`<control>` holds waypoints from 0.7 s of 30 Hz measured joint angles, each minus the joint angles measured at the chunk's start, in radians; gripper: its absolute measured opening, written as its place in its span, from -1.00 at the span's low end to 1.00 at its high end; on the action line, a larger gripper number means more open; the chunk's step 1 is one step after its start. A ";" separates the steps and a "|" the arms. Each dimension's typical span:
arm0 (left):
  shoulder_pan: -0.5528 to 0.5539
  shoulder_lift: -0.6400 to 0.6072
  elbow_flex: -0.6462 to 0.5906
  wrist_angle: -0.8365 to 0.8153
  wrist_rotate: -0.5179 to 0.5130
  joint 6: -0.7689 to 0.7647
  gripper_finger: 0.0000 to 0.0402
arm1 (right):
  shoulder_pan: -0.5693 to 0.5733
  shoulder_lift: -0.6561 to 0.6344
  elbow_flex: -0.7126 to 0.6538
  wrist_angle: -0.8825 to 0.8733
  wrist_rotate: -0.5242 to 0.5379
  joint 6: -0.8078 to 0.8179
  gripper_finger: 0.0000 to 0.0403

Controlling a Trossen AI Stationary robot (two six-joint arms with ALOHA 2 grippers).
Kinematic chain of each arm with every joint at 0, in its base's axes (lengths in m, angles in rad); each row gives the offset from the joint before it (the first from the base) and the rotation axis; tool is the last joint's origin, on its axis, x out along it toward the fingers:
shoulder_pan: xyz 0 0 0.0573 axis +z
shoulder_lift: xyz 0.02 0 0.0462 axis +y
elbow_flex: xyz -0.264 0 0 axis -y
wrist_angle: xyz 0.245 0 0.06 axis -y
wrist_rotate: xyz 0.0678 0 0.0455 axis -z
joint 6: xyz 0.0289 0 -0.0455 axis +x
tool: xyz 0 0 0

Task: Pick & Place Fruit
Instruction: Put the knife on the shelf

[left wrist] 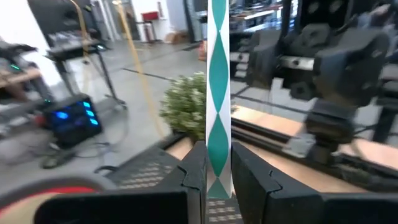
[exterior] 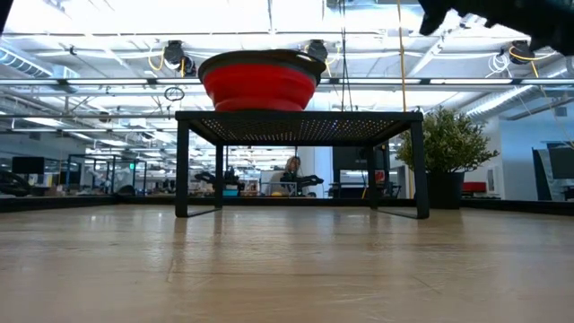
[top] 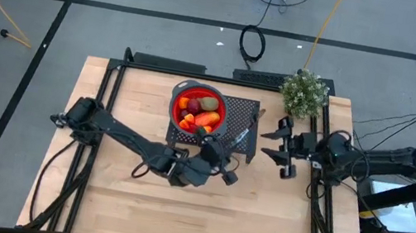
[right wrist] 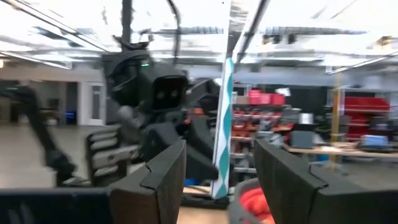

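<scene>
The fruit (top: 199, 110) lies in a red bowl (top: 177, 113), which stands on a black perforated stand (top: 241, 143); the low view shows the bowl (exterior: 260, 82) on the stand (exterior: 300, 118). Among the fruit are a red-orange oval (top: 207, 121) and a brown-green piece (top: 208, 102). My left gripper (top: 226, 151) is over the stand's near edge, right of the bowl, shut on a flat knife (left wrist: 217, 81) patterned in teal and white diamonds. My right gripper (top: 273, 144) is open and holds nothing, a little right of the stand; its fingers (right wrist: 165, 180) point at the knife (right wrist: 222, 124). My left gripper (left wrist: 217, 183) pinches the knife's lower end (left wrist: 217, 168) between its two fingers, on its narrow edges. The fingers come about level from the table's near left. The knife (top: 246, 131) sticks out past the fingertips, slanting up, lifted clear over the stand.
A small potted plant (top: 305, 93) stands at the table's far right, just beyond my right gripper. A black frame (top: 107, 92) borders the table's left, right and far edges. Bare wood (top: 200, 216) lies in front of the stand.
</scene>
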 joint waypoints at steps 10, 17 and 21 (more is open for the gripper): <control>0.030 0.000 0.000 0.014 -0.036 0.174 -0.75 | 0.066 0.186 0.159 -0.007 0.189 -0.097 -0.09; 0.032 0.000 0.000 0.100 -0.036 0.315 -0.75 | 0.070 0.265 0.216 -0.011 0.243 -0.128 -0.10; 0.032 0.000 0.000 0.115 -0.032 0.345 -0.75 | 0.070 0.295 0.240 -0.010 0.241 -0.112 -0.08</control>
